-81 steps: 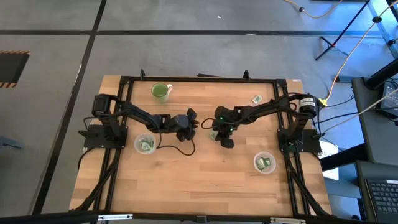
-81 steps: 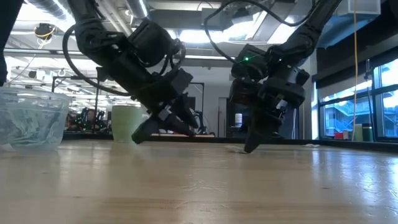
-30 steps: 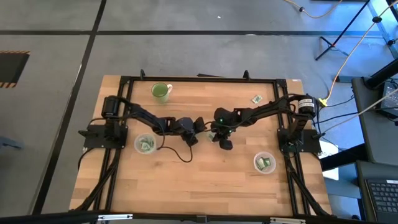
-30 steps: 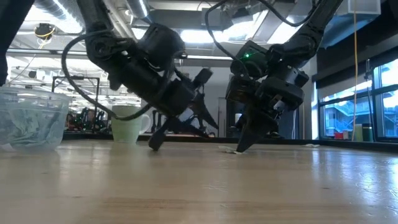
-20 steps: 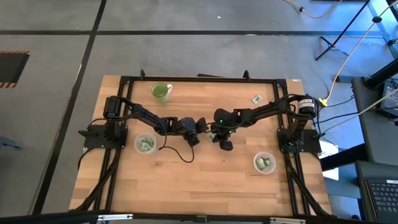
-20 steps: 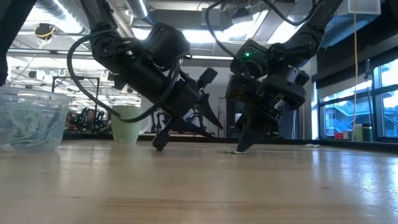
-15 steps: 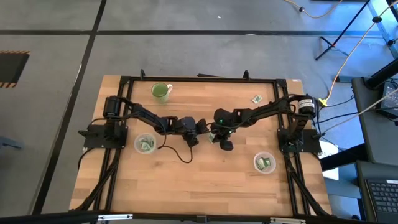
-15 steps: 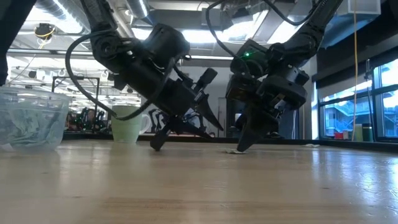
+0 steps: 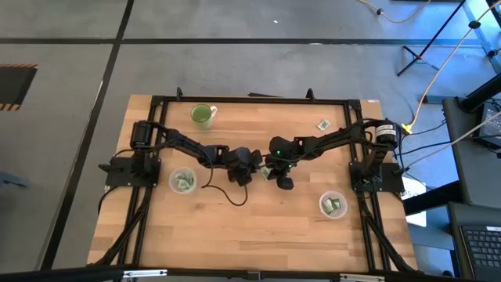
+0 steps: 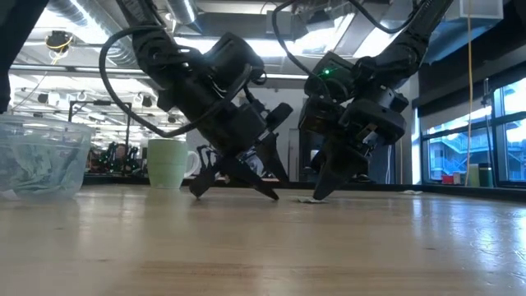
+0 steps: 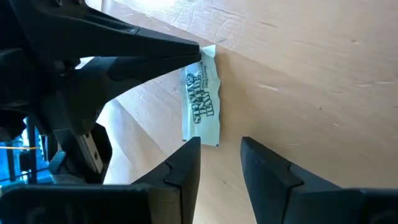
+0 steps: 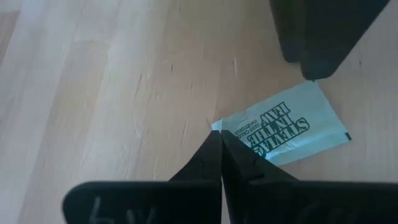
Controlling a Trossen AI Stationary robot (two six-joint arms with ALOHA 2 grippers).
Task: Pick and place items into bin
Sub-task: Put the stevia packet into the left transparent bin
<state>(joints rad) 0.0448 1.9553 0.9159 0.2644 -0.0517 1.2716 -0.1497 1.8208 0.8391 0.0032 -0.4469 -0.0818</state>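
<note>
One pale-green packet (image 11: 202, 102) with dark print lies flat on the wooden table, between my two grippers near the table's middle. In the right wrist view the packet (image 12: 280, 134) runs away from my right gripper (image 12: 219, 134), which is shut and tipped down onto one of its corners. My left gripper (image 11: 221, 143) is open and points at the packet's opposite end. One of its fingers stands at that end's corner and the other beside it on bare wood. In the high view both grippers (image 9: 249, 166) (image 9: 271, 169) hide part of the packet. In the low view the packet (image 10: 309, 198) shows as a thin sliver. My right gripper has its shut fingertips (image 12: 217, 140) on one corner of the packet (image 12: 217, 127), slanting down from above. The packet stays flat on the table. Whether the corner is pinched or only pressed I cannot tell. My left gripper has one fingertip (image 11: 191, 146) at the packet's other end (image 11: 202, 140); I cannot tell if it touches.
Two clear cups holding packets stand on the table, one at the left (image 9: 183, 182) and one at the near right (image 9: 333, 205). A light-green mug (image 9: 203, 115) stands at the far left. Another packet (image 9: 322, 124) lies at the far right. Black frame rails (image 9: 250, 99) edge the table.
My left gripper has moved a little toward the table's right, up to the packet and my right gripper. It has turned about its wrist, and both its fingertips have come down to the table. The packet has stayed where it was.
</note>
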